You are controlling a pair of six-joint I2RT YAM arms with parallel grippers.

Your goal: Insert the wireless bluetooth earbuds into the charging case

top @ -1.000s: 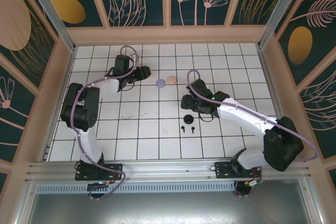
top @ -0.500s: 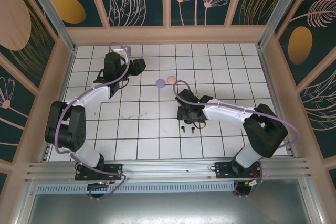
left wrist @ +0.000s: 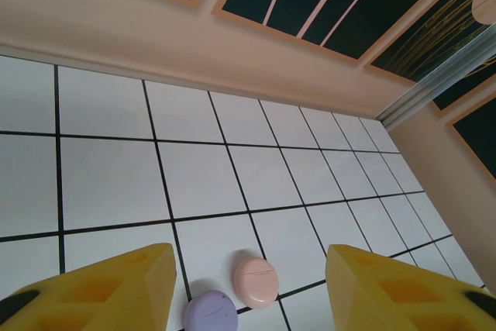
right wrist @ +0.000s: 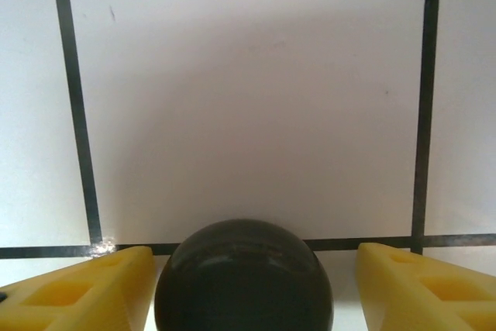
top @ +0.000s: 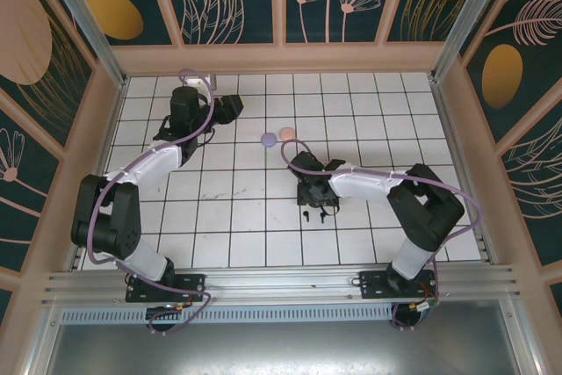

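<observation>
Currently the right gripper (right wrist: 253,281) stands open. In its wrist view I see the two yellow fingers (right wrist: 77,292) set well apart and closed on nothing. The round black case (right wrist: 244,277) lies on the floor between them. It sits closer to the finger at the left of that view. A clear gap shows on the other side, and I cannot tell whether the nearer finger touches the case.

From above, the black earbuds (top: 306,215) appear as two small dark shapes on the white tiles. They lie just on the near side of this gripper, outside the fingers. They are small, but I can tell that their stems point toward the near side.

The left gripper (top: 232,108) is likewise open, its fingers (left wrist: 101,288) spread with nothing held. In its wrist view the lilac case (left wrist: 211,314) and the pink case (left wrist: 256,281) lie just beside each other. Both rest on the floor, framed between the fingers but apart from them. From above, these two cases lie between the two grippers and well apart from the black case.

Edges and room:
- The left gripper is near the back wall (left wrist: 194,44), left of the middle of the tiled floor (top: 237,234).
- The right gripper works near the floor's middle, with bare tiles on every side.
- Both side walls are well apart from it.
</observation>
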